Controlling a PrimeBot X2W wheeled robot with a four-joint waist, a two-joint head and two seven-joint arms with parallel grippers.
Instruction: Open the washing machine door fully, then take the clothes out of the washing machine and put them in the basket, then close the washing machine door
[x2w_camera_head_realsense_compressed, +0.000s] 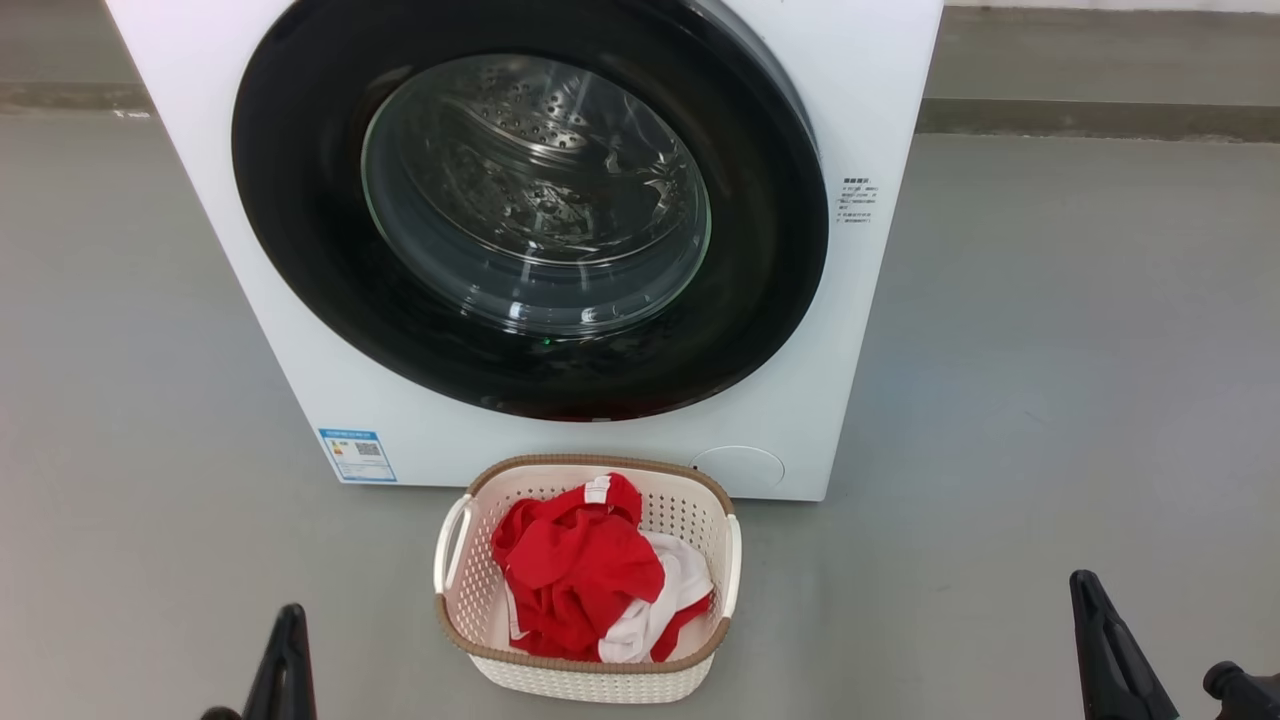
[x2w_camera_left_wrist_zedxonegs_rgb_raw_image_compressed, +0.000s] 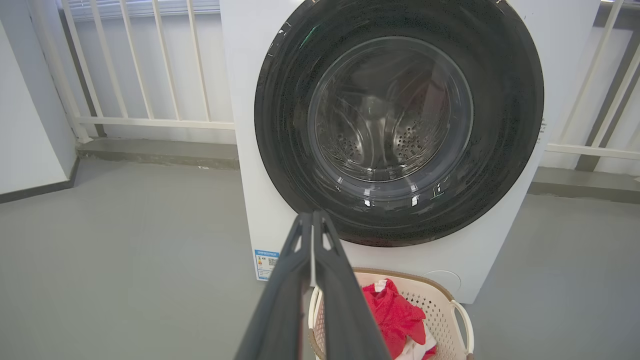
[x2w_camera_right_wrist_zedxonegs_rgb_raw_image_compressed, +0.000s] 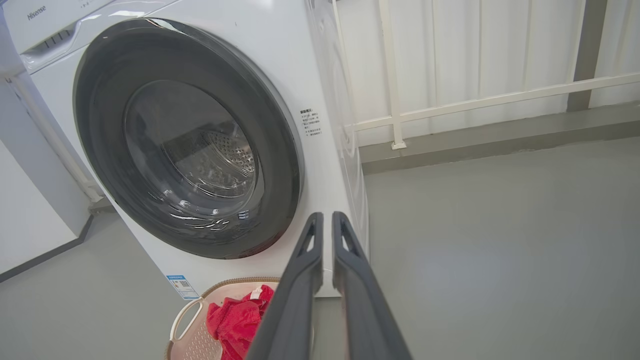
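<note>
The white washing machine (x2w_camera_head_realsense_compressed: 880, 90) stands ahead of me. Its round black-rimmed washing machine door (x2w_camera_head_realsense_compressed: 300, 220) lies flush against the front, and steel drum shows through the glass. On the floor before it sits the cream basket (x2w_camera_head_realsense_compressed: 600, 463), with the red and white clothes (x2w_camera_head_realsense_compressed: 575, 575) piled inside. My left gripper (x2w_camera_head_realsense_compressed: 288, 625) is low at the left and my right gripper (x2w_camera_head_realsense_compressed: 1085, 595) low at the right, both short of the basket. The left gripper's (x2w_camera_left_wrist_zedxonegs_rgb_raw_image_compressed: 312, 215) tips touch; the right gripper's (x2w_camera_right_wrist_zedxonegs_rgb_raw_image_compressed: 327, 216) fingers stand a slit apart. Neither holds anything.
Grey floor (x2w_camera_head_realsense_compressed: 1050, 400) spreads on both sides of the machine. A white railing (x2w_camera_left_wrist_zedxonegs_rgb_raw_image_compressed: 150, 120) on a low kerb runs behind it. A white wall panel (x2w_camera_left_wrist_zedxonegs_rgb_raw_image_compressed: 25, 125) stands at the far left. A blue label (x2w_camera_head_realsense_compressed: 357, 455) marks the machine's lower left corner.
</note>
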